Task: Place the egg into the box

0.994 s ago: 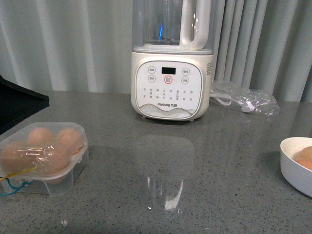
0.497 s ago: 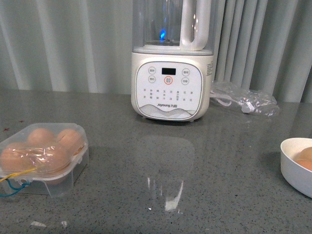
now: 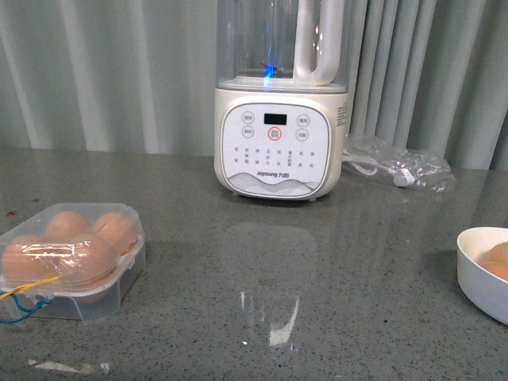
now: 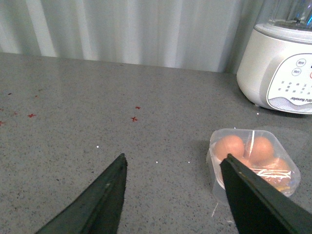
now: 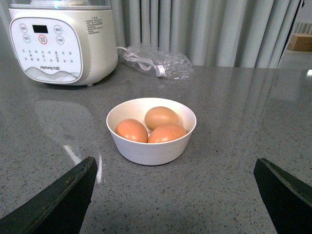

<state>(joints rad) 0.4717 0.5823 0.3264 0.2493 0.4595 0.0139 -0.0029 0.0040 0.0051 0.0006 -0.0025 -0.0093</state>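
**On a grey stone counter: eggs waiting in a bowl, box closed**

Across the front view: small clear plastic egg box [image 3: 73, 260] at the left, lid down over brown eggs, blue and yellow cord [image 3: 22, 300] trailing from its near edge. Cream-white blender base with a clear jug [image 3: 280, 119] at centre back, crinkled clear bag holding a white cable [image 3: 401, 167] beside it. Round white bowl [image 3: 484, 272] cut off at the right edge. No arms visible.

From the left wrist: left gripper [image 4: 173, 187] spread wide and empty, box just beyond one dark finger. Probably needs the lid lifted first.

From the right wrist: right gripper [image 5: 175, 187] also wide and empty, facing the bowl. Three smooth orange-brown eggs inside, touching; rear egg [image 5: 161, 117] looks the most exposed. Likely light, slippery and brittle, so best held gently around the widest part, from above. Bowl rim and neighbouring eggs crowd the fingers.
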